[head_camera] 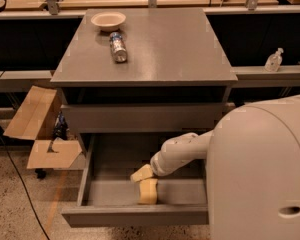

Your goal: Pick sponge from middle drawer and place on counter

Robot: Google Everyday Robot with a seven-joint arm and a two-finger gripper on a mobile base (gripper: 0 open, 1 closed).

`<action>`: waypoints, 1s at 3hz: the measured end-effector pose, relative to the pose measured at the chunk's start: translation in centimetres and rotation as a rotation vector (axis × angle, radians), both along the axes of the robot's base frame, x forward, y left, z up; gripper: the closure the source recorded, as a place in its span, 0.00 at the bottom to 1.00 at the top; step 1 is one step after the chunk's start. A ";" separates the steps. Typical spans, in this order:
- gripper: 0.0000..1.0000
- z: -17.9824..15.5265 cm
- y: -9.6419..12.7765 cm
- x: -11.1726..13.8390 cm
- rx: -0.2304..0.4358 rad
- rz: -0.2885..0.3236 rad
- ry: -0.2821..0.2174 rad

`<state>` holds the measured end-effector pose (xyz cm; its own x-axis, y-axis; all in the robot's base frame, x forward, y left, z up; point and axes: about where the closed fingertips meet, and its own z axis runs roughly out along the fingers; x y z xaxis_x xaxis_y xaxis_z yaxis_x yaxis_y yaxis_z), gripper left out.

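The middle drawer (96,193) is pulled open at the bottom of the grey cabinet. The pale-yellow sponge (149,192) lies on the drawer floor near the front panel, about midway across. My gripper (142,174) reaches in from the right on a white arm and hangs just above the sponge's top edge, at or close to touching it. The grey counter (165,49) is the cabinet's top surface, above and behind the drawer.
A pale bowl (108,20) and a can lying on its side (118,47) sit on the counter's back left. A closed drawer front (140,118) is above the open drawer. An open cardboard box (40,134) stands on the floor to the left. My bulky white arm housing (262,169) fills the lower right.
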<state>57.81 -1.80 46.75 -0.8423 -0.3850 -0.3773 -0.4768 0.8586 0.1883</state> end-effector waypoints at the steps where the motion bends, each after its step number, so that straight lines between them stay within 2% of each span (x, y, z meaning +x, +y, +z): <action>1: 0.00 -0.3 -0.5 0.2 -0.006 -0.015 0.006; 2: 0.00 -1.4 -0.6 0.2 0.036 -0.044 0.045; 3: 0.00 -2.9 -0.5 -0.1 0.121 -0.087 0.101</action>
<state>57.71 -2.28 43.84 -0.9064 -0.2657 -0.3283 -0.3750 0.8639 0.3363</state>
